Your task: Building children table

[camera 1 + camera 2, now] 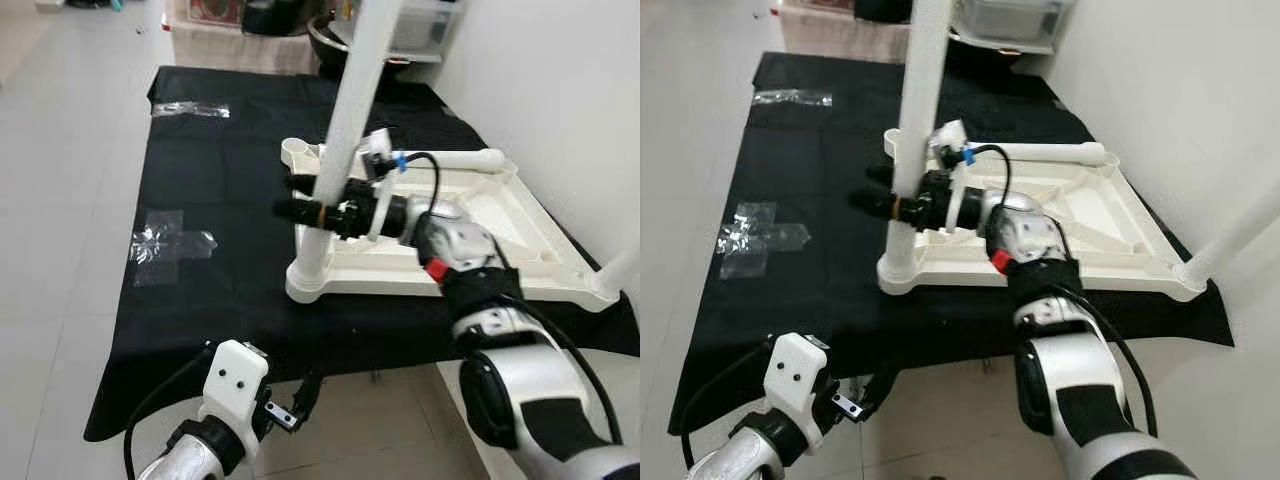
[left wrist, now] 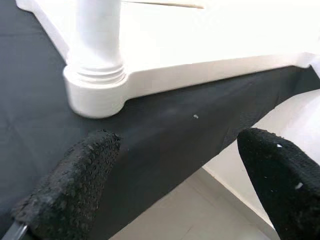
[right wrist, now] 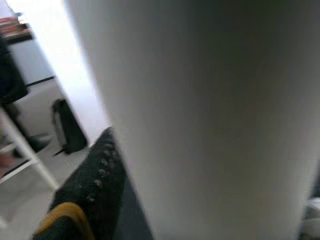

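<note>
Tabletop [image 1: 470,225], white plastic, is lying upside down on a black cloth [image 1: 230,260] that is covering a low platform on the pale tiled floor [image 1: 60,200]; its ribbed underside is facing up.

Far left on the cloth: strips of clear tape [image 1: 165,243] are sticking to the fabric, with a second piece [image 1: 190,109] near the far edge.

Low left: left gripper [image 2: 175,185] is hovering higher than the near hem of the cloth, off the platform edge. In the left wrist view its two black fingers [image 2: 75,185] are standing wide apart with nothing between them, and are pointing toward the near-left corner socket [image 2: 95,90] of the tabletop, not touching it.

Centre: a white leg [image 1: 345,140] is standing in that near-left corner socket, leaning slightly toward the right at its upper end and running out of the top of the head views. Right gripper [image 1: 305,210] is reaching in from the right and is clamping on this leg just above the socket, with one black finger showing on each side of the tube. In the right wrist view the leg [image 3: 210,115] is sitting pressed against one finger [image 3: 95,190].

Behind the gripper: an empty round socket [image 1: 297,150] is sitting at the far-left corner, and a second leg [image 1: 460,158] is lying flat along the far edge of the tabletop.

Far right: another leg [image 1: 620,270] is rising from the near-right corner, slanting out of frame beside the white wall [image 1: 560,90].
</note>
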{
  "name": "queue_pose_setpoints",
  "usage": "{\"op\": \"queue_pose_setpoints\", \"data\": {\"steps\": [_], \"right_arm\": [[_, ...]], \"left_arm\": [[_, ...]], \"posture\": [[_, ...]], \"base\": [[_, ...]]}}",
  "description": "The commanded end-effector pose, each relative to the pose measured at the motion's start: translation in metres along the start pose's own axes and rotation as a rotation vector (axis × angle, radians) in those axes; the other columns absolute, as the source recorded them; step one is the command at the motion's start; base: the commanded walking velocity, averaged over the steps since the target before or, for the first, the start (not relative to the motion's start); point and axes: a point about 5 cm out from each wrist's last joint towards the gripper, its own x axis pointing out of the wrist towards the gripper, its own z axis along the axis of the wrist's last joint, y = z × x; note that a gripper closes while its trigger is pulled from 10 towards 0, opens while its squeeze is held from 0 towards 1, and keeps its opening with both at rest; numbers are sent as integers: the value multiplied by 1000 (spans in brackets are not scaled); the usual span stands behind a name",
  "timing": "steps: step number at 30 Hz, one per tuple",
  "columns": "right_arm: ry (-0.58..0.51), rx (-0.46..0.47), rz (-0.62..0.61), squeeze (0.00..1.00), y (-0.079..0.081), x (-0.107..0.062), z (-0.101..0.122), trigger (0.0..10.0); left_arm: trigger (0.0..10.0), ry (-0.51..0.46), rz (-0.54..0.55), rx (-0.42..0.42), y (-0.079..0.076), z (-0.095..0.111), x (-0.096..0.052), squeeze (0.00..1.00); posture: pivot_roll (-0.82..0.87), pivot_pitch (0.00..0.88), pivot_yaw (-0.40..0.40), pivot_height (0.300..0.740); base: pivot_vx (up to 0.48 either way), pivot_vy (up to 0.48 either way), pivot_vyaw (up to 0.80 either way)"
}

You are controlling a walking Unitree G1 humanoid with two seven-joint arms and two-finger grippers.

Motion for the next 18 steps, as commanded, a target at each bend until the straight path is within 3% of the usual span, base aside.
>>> {"op": "queue_pose_setpoints", "data": {"steps": [1,7,8,10,12,13,14,15,16,17,18], "right_arm": [[25,11,96,0,5,10,-3,0],[-36,-13,12,0,2,16,2,0],[-80,-28,-188,0,-7,16,3,0],[-80,-28,-188,0,-7,16,3,0],[-127,-33,-475,0,-20,8,5,0],[-127,-33,-475,0,-20,8,5,0],[-142,-29,-588,0,-25,2,5,0],[-142,-29,-588,0,-25,2,5,0],[-147,-19,-790,0,-32,-8,3,0],[-147,-19,-790,0,-32,-8,3,0],[-141,-12,-1056,0,-37,-23,-2,0]], "left_arm": [[10000,6,-4,-17,-3,-2,-1,0],[10000,7,-7,-20,-4,-3,-1,0],[10000,8,-10,-20,-5,-3,-1,0],[10000,8,-10,-20,-5,-3,-1,0],[10000,8,-13,-20,-4,-4,0,0],[10000,8,-13,-20,-4,-4,0,0],[10000,8,-14,-21,-4,-4,0,0],[10000,8,-14,-21,-4,-4,0,0],[10000,8,-17,-21,-3,-4,1,0],[10000,8,-17,-21,-3,-4,1,0],[10000,8,-20,-20,-3,-4,1,0]], "posture": [[164,101,-195,740],[163,94,-196,740],[157,85,-193,740],[157,85,-193,740],[150,88,-188,740],[150,88,-188,740],[140,91,-182,740],[140,91,-182,740],[134,93,-180,740],[134,93,-180,740],[126,95,-176,740]], "base": [[0,0,0],[0,0,0],[0,0,0],[0,0,0],[0,0,0],[0,0,0],[0,0,0],[0,0,0],[0,0,0],[0,0,0],[0,0,0]]}}
